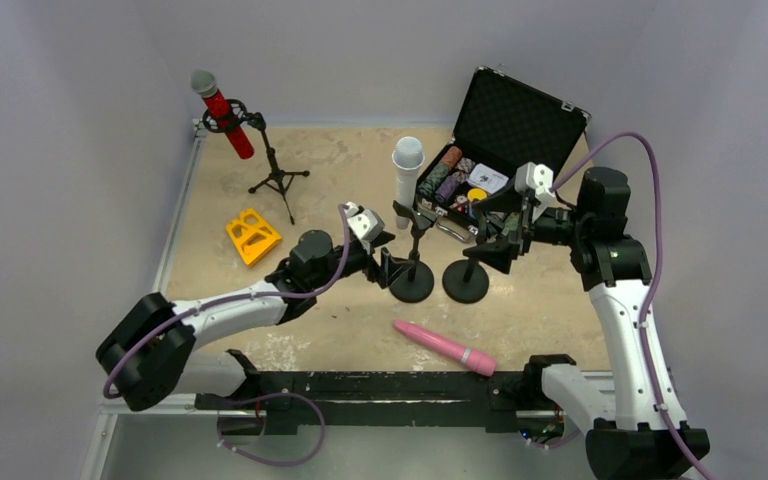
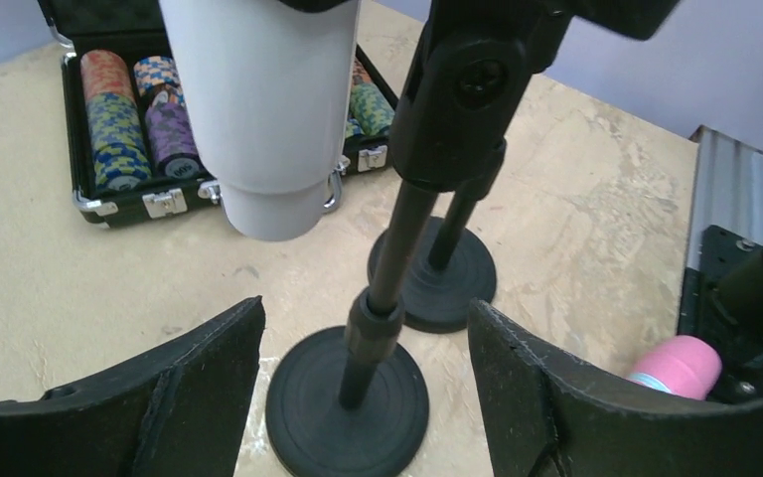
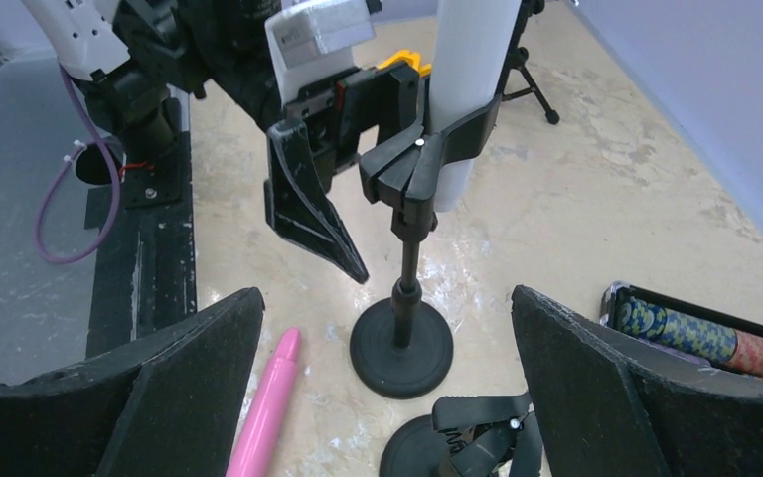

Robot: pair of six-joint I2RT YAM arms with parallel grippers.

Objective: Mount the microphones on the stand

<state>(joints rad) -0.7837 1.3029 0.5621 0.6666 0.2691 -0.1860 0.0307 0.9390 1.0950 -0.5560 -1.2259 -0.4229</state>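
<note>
The white microphone stands clipped upright in a round-based stand. My left gripper is open, and in the left wrist view its fingers flank that stand's pole without touching it, under the white microphone. A second round-based stand carries an empty clip. My right gripper hangs open just above it, holding nothing. The pink microphone lies flat on the table near the front. At the back left, the glittery red microphone sits tilted in a tripod stand.
An open black case with poker chips sits at the back right, close behind the right gripper. A yellow plastic piece lies at the left. A black rail runs along the near edge.
</note>
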